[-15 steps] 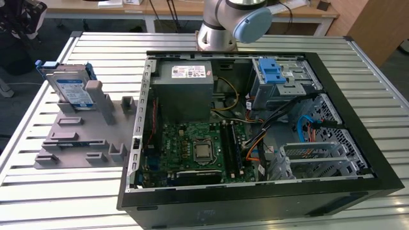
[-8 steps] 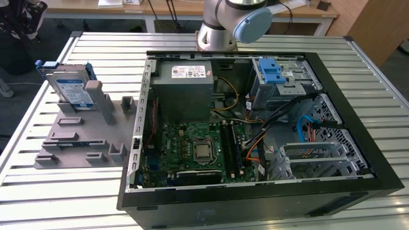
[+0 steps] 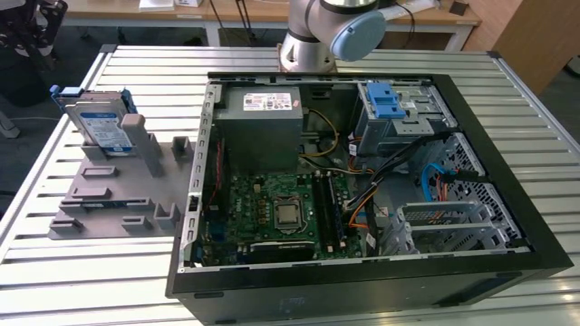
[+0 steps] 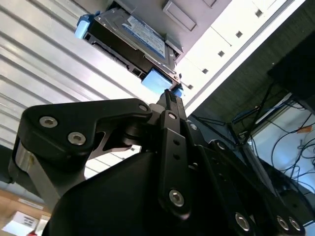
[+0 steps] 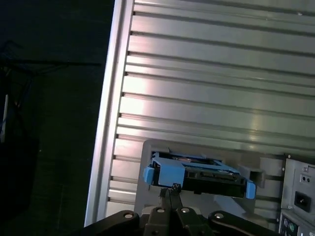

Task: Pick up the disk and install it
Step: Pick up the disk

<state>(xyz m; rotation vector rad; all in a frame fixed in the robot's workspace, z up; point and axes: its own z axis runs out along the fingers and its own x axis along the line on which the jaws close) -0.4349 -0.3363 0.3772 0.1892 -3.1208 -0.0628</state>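
Noting the disk (image 3: 98, 125) upright in the grey rack (image 3: 113, 187) near the tabletop's (image 3: 41, 224) edge at the exterior view's left. Gripper (image 5: 169, 189) pinched narrow, empty. We judge: spread first, clamp the blue carrier (image 5: 165, 173) squarely, lift straight.

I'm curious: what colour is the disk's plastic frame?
Blue frame, best in the first wrist view.

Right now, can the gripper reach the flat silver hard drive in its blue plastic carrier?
Probably yes: the gripper hangs just off the disk, which stands on edge in the grey plastic holder, nothing between them. The jaws look shut, though.
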